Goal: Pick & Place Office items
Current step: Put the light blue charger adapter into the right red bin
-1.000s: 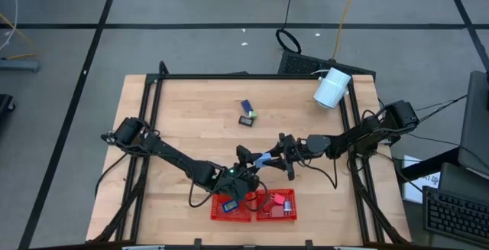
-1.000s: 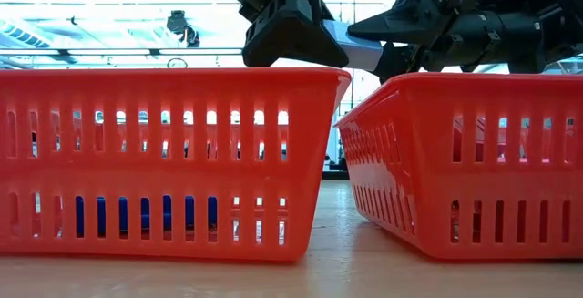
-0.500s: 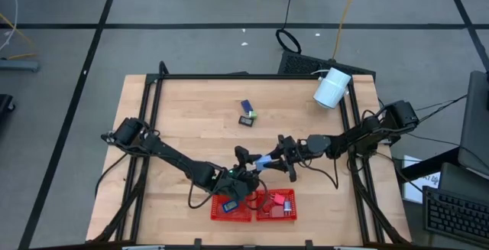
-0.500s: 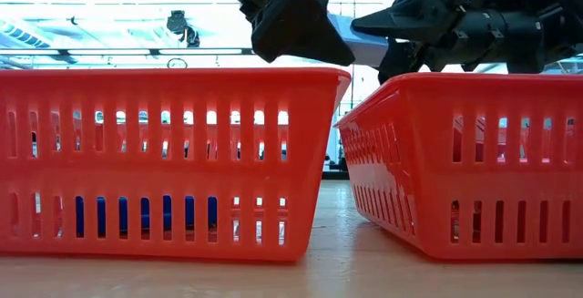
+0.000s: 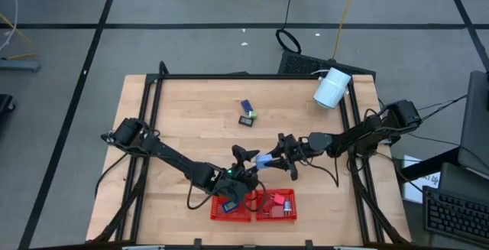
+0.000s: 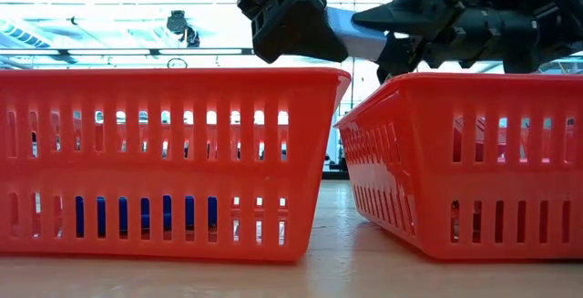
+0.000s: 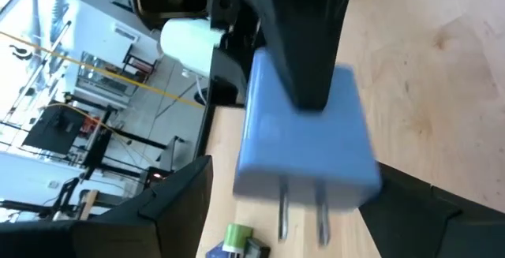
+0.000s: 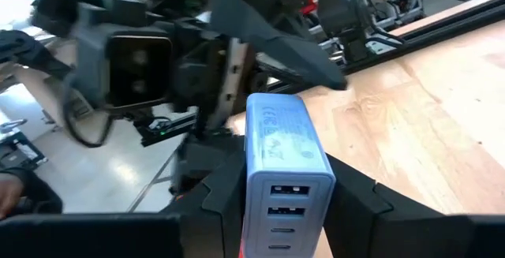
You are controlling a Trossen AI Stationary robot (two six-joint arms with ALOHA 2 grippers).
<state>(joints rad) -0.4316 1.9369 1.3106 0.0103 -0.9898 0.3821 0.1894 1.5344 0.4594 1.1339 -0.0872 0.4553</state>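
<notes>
A light blue plug-in charger (image 5: 263,159) hangs in the air just behind the two red mesh baskets (image 5: 231,208). My right gripper (image 5: 272,159) is shut on it. In the right wrist view the charger's (image 8: 284,155) port end faces the camera. In the left wrist view the charger's (image 7: 308,140) two prongs (image 7: 300,215) point toward the bottom of the picture. My left gripper (image 5: 246,157) is open, with one finger (image 7: 170,203) on each side of the charger's prong end. My right gripper pinches the charger's two side faces (image 8: 256,181) near the port end between its two fingers (image 8: 229,191). The fingers come level from the table's right and lie along the charger. The charger is held level, clear of the table and baskets. Of my left gripper, I cannot tell whether its fingers touch the charger.
The left basket (image 6: 164,161) holds a dark blue piece (image 6: 137,216), and the right basket (image 6: 474,161) holds red pieces (image 5: 281,200). A dark blue piece (image 5: 246,106) and a black and green piece (image 5: 248,118) lie farther back. A white cylinder (image 5: 332,88) lies at the far right.
My right gripper has risen a little with the charger. My left gripper has also risen a little and stays beside the charger's prong end.
</notes>
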